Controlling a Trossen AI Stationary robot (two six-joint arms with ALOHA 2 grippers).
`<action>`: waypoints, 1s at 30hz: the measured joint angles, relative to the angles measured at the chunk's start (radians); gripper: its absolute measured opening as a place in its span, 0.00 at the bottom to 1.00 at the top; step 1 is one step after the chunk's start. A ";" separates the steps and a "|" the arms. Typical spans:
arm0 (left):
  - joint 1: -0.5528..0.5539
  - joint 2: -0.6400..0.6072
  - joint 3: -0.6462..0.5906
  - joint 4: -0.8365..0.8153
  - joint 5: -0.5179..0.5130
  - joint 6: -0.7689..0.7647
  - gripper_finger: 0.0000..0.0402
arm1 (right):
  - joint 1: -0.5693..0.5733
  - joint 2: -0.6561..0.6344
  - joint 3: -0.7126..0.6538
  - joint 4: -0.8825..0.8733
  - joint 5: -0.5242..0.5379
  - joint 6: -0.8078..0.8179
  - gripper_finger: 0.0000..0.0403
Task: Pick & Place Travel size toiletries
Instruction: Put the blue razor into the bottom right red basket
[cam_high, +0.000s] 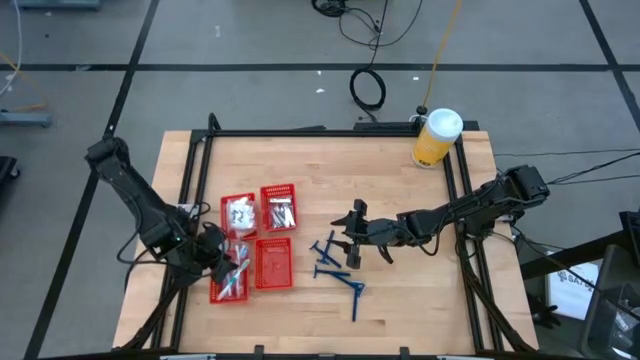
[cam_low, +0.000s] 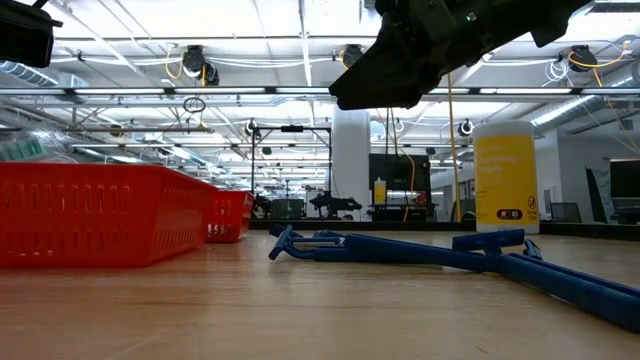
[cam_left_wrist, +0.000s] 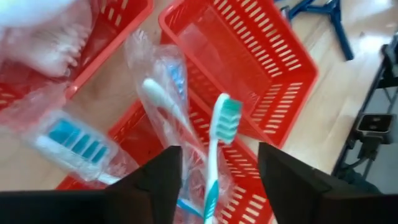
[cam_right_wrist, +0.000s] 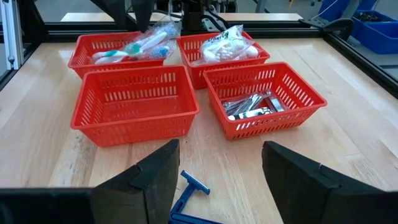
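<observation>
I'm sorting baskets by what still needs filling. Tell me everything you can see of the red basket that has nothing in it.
The empty red basket is a rectangular mesh tray, plastic by its look, with slotted walls and a flat rim. It sits upright on the wooden table, one of four grouped baskets, beside the toothbrush basket and the basket of silver tubes. Nothing lies inside it. The blue razors lie on the table next to it, apart from it.

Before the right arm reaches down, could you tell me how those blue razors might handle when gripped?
The blue razors look thin and light, so probably easy to lift. They lie crossed, so one may drag a neighbour. Their slim handles could slip or pivot between the right gripper's open fingers.
</observation>
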 joint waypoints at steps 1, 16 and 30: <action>0.000 -0.010 0.000 0.000 -0.012 0.002 0.54 | 0.000 0.000 0.000 0.000 0.000 0.000 0.53; 0.016 -0.264 0.000 0.539 -0.194 1.095 0.65 | 0.080 0.000 0.000 -0.018 -0.155 0.026 0.53; 0.401 -0.270 -0.092 0.781 0.416 1.590 0.65 | 0.254 0.113 0.001 -0.030 -0.072 0.233 0.53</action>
